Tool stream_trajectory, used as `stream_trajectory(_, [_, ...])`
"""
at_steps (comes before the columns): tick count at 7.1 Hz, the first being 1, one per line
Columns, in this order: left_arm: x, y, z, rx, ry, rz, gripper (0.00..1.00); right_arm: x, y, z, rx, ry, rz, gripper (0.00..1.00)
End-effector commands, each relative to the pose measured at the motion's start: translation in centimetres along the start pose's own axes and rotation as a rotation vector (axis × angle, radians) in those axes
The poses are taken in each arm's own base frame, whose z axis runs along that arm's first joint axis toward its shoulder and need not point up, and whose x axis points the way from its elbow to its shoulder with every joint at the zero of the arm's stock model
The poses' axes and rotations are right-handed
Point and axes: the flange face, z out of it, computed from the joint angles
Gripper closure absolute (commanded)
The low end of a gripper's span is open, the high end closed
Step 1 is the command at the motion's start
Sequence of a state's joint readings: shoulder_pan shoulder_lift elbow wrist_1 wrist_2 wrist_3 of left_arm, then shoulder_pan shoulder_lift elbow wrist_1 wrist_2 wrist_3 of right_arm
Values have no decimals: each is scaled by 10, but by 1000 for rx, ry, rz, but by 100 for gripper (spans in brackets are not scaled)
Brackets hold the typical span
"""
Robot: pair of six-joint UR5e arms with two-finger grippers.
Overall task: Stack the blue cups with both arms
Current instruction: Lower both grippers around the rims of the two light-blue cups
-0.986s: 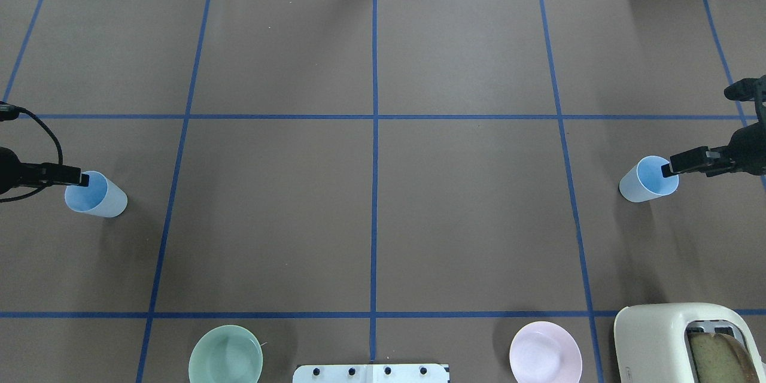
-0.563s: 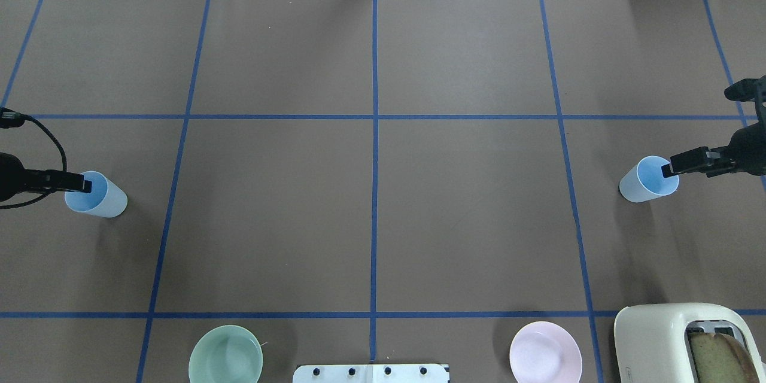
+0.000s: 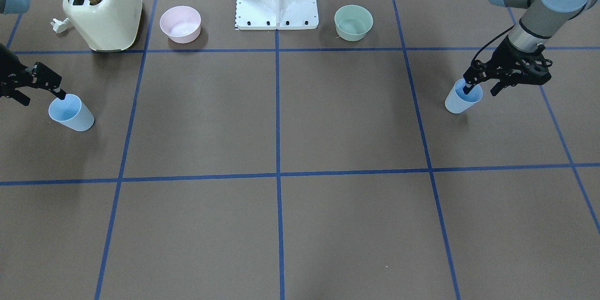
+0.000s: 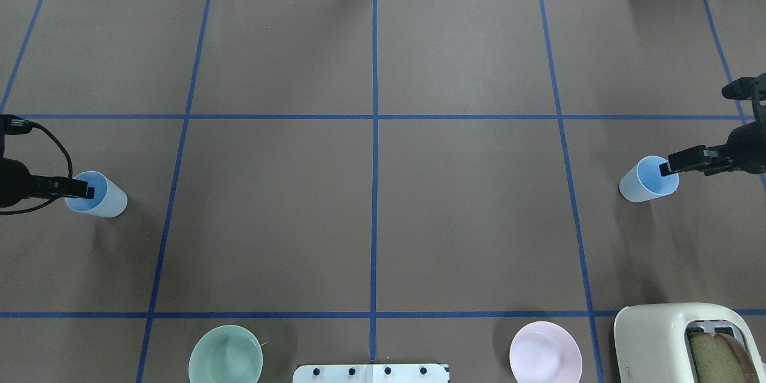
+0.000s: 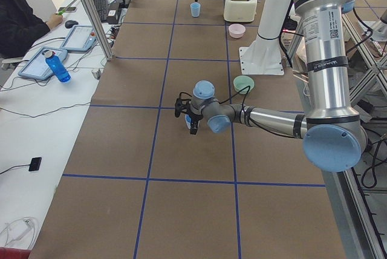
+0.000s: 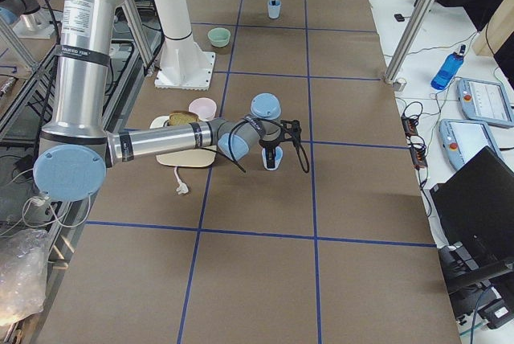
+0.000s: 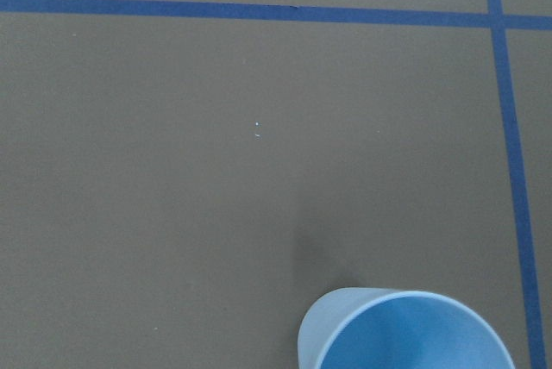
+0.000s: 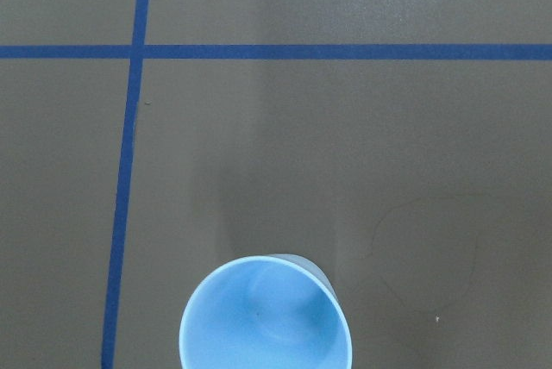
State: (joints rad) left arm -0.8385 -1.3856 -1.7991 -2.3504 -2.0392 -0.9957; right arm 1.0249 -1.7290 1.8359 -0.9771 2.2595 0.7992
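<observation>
One blue cup (image 4: 99,196) stands upright at the table's left edge; it also shows in the front view (image 3: 461,99) and the left wrist view (image 7: 405,334). My left gripper (image 4: 87,191) is open, with one finger inside the cup's rim. The other blue cup (image 4: 645,181) stands upright at the right edge; it also shows in the front view (image 3: 71,113) and the right wrist view (image 8: 263,317). My right gripper (image 4: 667,167) is open, with one fingertip just above that cup's rim. Both cups rest on the table.
A cream toaster (image 4: 676,341) holding a bread slice stands at the near right. A pink bowl (image 4: 544,354) and a green bowl (image 4: 225,356) flank the white base mount (image 3: 277,0). Blue tape lines grid the brown table (image 4: 371,203). An operator's desk lies beyond the far edge.
My left gripper has shifted toward the robot side, and its finger now reaches further inside the left cup. The right gripper has hardly moved. Both cups stay in place.
</observation>
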Motion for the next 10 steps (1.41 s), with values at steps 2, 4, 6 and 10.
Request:
stream_trajectory(2, [1, 0, 1, 1, 1, 4, 36, 0, 0, 0, -1, 1, 1, 0])
stream_trajectory(4, [3, 0, 2, -3, 2, 2, 68, 3, -2, -1, 26, 24, 0, 0])
stream_trajectory(6, [6, 4, 5, -11, 3, 9, 100, 3, -3, -1, 30, 28, 0, 0])
stream_trajectory(10, [29, 2, -9, -39, 65, 25, 100, 16, 4, 1, 39, 63, 7, 0])
